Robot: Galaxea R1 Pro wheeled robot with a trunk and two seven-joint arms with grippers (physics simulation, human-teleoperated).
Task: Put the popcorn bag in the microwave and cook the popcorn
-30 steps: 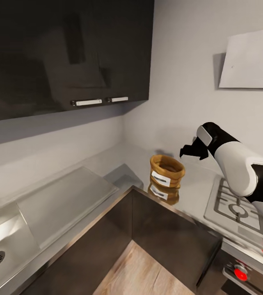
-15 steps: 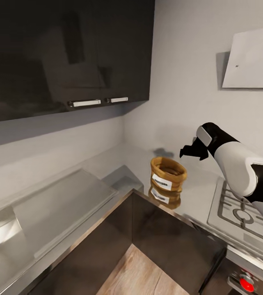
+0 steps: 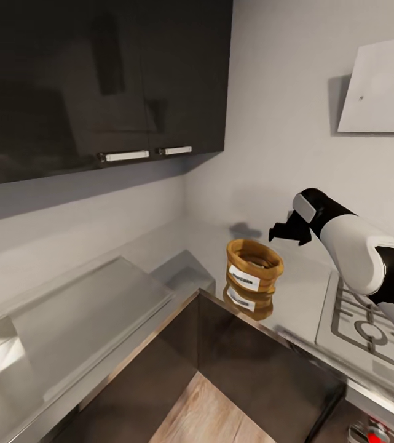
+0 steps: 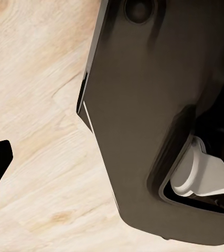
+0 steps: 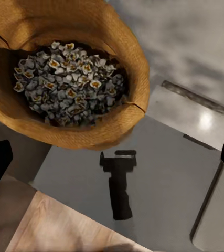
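Head view: the bag (image 3: 254, 267) stands upright on the countertop (image 3: 295, 289), close to its inner corner edge, with its rolled rim open upward and a white label facing out. Its mirror copy shows in the glossy slab just below. The right gripper (image 3: 281, 232) hangs above and a little behind the bag, apart from it, pointed down; that looks like a line-up for a grasp from above on the rim. Its fingers appear spread, with nothing between them. The hob (image 3: 369, 323) lies below the arm, well clear of the bag. A dark wall cabinet (image 3: 98, 80) hangs over the other run of worktop, and a white hood (image 3: 381, 86) sits on the far wall. Nothing stands between gripper and bag, though the bag's nearness to the edge means a push could tip it off, I judge.

Left wrist view: wooden floor (image 4: 33, 131) and a dark part of the robot's own body (image 4: 159, 121); one black fingertip shows at the edge, so I cannot tell how that gripper stands.

Right wrist view: looking down into the bag (image 5: 17, 31), with greyish kernels (image 5: 70, 79) heaped inside. The two fingertips sit at opposite edges, wide apart, and the gripper's shadow falls on the slab beside the bag.
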